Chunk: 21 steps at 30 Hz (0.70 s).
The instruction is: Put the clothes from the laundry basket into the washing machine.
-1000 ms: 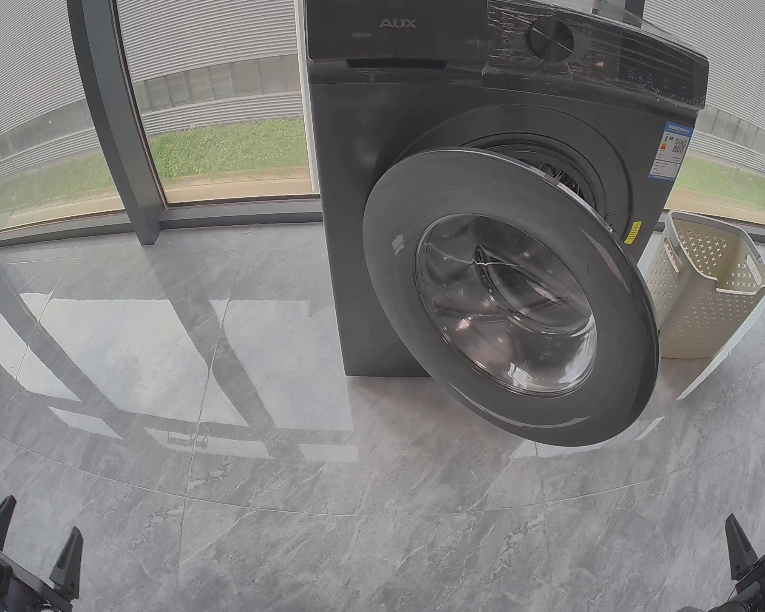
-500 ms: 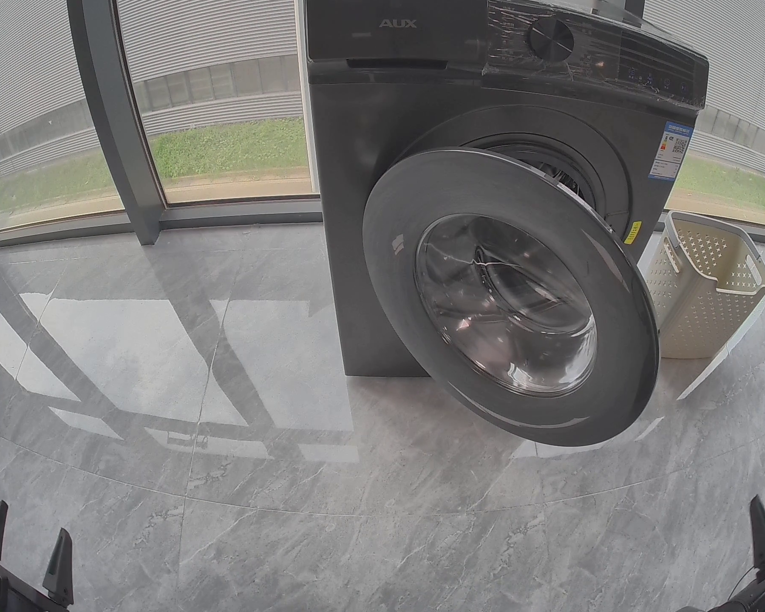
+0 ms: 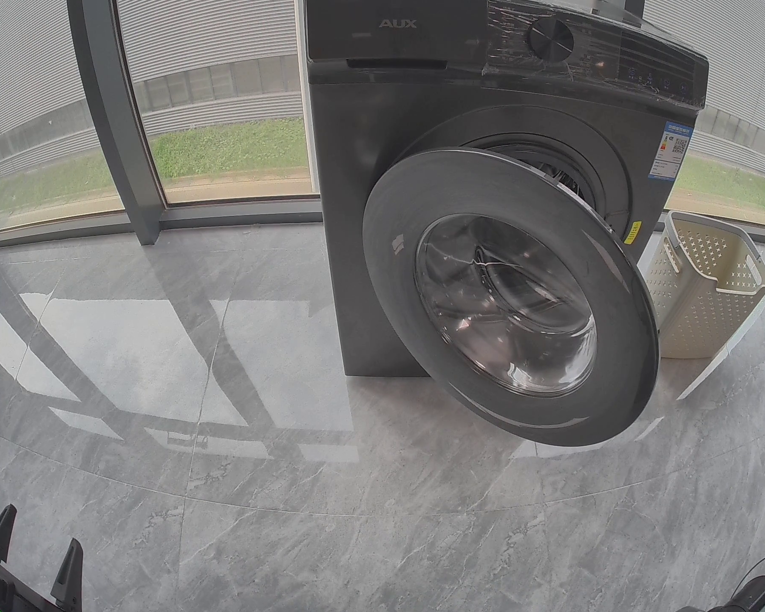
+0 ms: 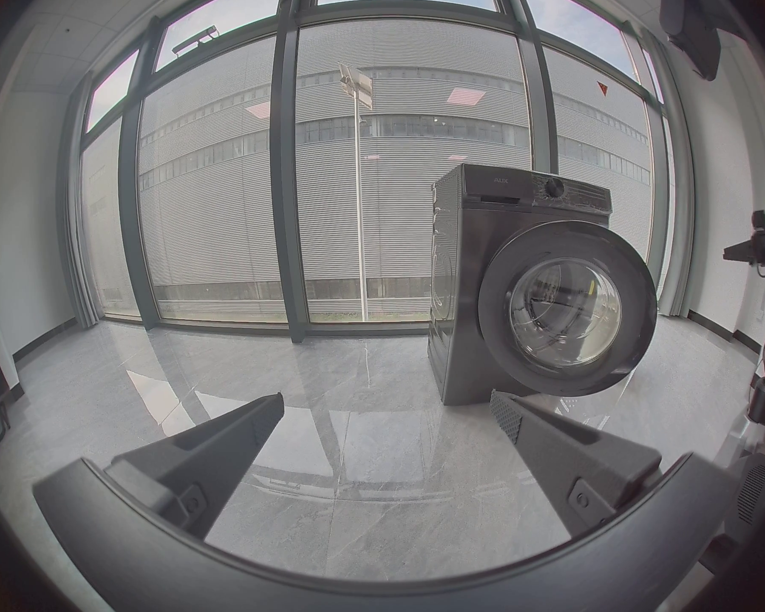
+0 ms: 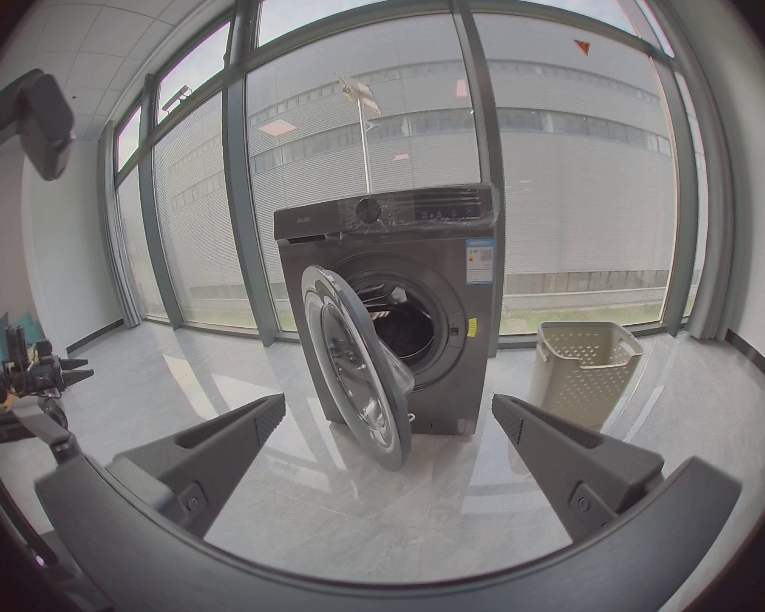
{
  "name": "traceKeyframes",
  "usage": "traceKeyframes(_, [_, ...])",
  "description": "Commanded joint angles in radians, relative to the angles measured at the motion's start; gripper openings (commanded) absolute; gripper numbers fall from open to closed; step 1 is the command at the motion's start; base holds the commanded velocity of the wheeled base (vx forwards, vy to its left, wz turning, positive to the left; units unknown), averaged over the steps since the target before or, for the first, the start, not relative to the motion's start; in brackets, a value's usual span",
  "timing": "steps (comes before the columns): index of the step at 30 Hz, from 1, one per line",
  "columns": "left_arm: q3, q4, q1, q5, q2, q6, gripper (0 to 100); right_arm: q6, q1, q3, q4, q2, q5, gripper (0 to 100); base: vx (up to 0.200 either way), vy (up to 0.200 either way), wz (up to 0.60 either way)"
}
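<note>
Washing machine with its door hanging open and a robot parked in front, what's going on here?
A two-armed robot faces the washing machine, whose round door is swung wide open. The laundry basket stands beside the machine, on the robot's right. The left gripper and the right gripper are both open and empty, low and well short of machine and basket. Nothing is being handled at this moment.

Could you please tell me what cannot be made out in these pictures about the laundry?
The laundry basket: its near wall hides its floor in the head view, its side wall in the right wrist view; clothes inside cannot be confirmed.
The drum: the open door covers most of it in the head view; the right wrist view shows a dark shape there, too dim to name.
</note>
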Motion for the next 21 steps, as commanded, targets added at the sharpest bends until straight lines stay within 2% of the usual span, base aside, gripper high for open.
traceKeyframes(1, [0.016,0.004,0.000,-0.005,-0.013,0.001,100,0.008,0.066,-0.070,-0.243,0.487,0.050,100,0.000,0.000,0.00])
traceKeyframes(2, [0.018,0.004,0.000,-0.005,-0.013,0.001,100,0.010,0.083,-0.081,-0.252,0.519,0.076,100,0.000,0.000,0.00])
traceKeyframes(5, [0.018,0.004,0.003,-0.001,-0.013,0.000,100,0.013,0.101,-0.104,-0.254,0.567,0.105,100,0.000,-0.200,0.00])
traceKeyframes(7, [0.018,0.004,0.003,-0.001,-0.013,-0.002,100,0.034,0.102,-0.119,-0.255,0.619,0.117,100,0.000,-0.200,0.00])
traceKeyframes(11, [0.018,0.002,0.003,-0.001,-0.013,0.000,100,0.070,0.098,-0.137,-0.271,0.685,0.179,100,0.000,-0.200,0.00])
traceKeyframes(14, [0.018,0.004,0.003,-0.002,-0.013,0.003,100,0.082,0.099,-0.150,-0.286,0.737,0.191,100,0.000,-0.200,0.00])
traceKeyframes(21, [0.018,0.004,0.003,-0.005,-0.013,0.004,100,0.079,0.110,-0.145,-0.357,0.830,0.205,100,0.000,0.000,0.00])
